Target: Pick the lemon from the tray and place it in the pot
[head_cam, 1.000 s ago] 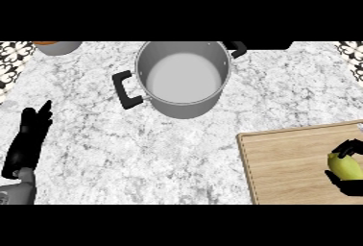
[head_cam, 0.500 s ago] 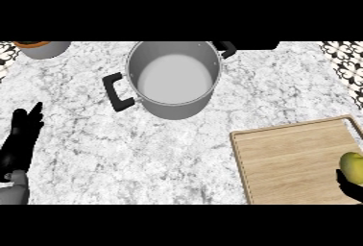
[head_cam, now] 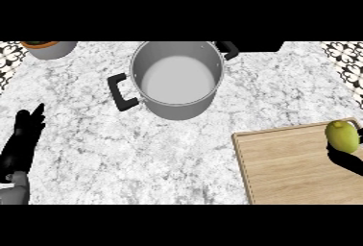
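Note:
A yellow-green lemon [head_cam: 342, 136] shows at the view's right edge, over the far right corner of the wooden tray [head_cam: 294, 168]. My right hand [head_cam: 349, 161] shows only as black fingers under and beside the lemon, curled on it; the rest is cut off by the edge. The grey pot [head_cam: 177, 77] with black handles stands upright and empty at the top centre, well left of the lemon. My left hand [head_cam: 21, 144] rests open at the left edge, fingers up, far from both.
A grey bowl [head_cam: 50, 48] with something orange in it sits at the far left corner. Bare marble counter [head_cam: 142, 158] lies between the pot and the tray. Patterned tiles border the counter at both sides.
The lemon has moved up the view toward the tray's far corner with my right hand on it. The left hand has stayed about where it was.

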Available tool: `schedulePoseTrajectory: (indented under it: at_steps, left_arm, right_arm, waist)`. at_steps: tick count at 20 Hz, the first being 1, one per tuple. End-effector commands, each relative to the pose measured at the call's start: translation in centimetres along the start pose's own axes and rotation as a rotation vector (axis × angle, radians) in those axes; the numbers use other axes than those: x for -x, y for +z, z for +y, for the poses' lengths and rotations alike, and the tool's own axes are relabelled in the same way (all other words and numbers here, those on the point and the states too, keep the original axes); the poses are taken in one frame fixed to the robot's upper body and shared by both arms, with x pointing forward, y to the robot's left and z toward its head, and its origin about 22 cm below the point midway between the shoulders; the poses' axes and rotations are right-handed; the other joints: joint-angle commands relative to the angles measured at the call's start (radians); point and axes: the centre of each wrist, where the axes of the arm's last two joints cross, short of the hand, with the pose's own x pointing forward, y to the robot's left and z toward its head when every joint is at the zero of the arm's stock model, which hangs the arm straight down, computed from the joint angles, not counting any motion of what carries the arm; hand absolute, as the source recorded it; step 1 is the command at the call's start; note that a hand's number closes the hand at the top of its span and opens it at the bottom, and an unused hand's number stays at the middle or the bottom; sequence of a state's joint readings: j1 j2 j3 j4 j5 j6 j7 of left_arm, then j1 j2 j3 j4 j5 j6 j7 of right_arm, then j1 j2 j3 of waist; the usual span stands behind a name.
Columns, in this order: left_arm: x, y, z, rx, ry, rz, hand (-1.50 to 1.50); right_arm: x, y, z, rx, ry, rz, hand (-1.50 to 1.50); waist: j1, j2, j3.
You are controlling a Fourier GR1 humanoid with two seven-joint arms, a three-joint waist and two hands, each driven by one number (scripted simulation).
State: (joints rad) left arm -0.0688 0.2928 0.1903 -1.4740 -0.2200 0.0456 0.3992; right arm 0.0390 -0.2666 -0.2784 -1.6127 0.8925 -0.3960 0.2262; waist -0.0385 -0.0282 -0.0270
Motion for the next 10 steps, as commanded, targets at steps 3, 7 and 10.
schedulePoseTrajectory:
  at_steps: [3, 7, 10]
  left_arm:
    - [-0.6, -0.1, -0.4, 0.014, -0.003, -0.014, 0.0]
    - [-1.8, -0.3, -0.8, 0.031, -0.012, -0.029, 0.0]
    - [-1.8, -0.3, -1.6, 0.051, 0.0, -0.043, 0.0]
  right_arm:
    - [-8.5, 1.0, -2.3, 0.198, -0.064, -0.097, 1.5]
    - [-13.8, 2.0, -3.5, 0.188, -0.051, -0.108, 1.5]
    - [-18.1, 3.3, -3.9, 0.15, -0.046, -0.099, 1.5]
  waist:
    - [0.023, 0.001, 0.003]
    - [0.045, 0.01, 0.006]
    - [0.068, 0.017, 0.006]
